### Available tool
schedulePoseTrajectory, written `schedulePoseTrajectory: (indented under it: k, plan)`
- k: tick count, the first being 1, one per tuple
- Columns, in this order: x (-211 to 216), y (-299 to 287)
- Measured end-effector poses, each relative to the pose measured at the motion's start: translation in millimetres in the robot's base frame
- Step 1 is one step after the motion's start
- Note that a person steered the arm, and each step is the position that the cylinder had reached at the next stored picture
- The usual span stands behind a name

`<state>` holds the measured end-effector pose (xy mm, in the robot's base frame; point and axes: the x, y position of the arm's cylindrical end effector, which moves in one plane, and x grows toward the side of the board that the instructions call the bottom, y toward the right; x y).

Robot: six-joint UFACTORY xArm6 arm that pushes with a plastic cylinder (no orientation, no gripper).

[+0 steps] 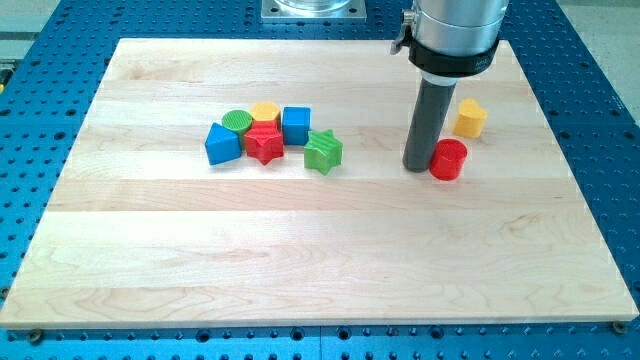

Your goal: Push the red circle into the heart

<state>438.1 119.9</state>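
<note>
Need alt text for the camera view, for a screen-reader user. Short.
My tip rests on a wooden board, just to the view's left of the red circle, about touching it; a yellow heart sits just above and right of the circle. Towards the view's left is a cluster: blue block, green circle, yellow block, red star, blue cube, green star.
</note>
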Motion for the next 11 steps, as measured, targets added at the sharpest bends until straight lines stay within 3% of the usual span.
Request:
schedulePoseTrajectory:
  k: [1,2,3,7,11]
  plan:
    - [5,0]
    - [44,0]
    - [46,8]
    - [-24,59]
    - [-45,85]
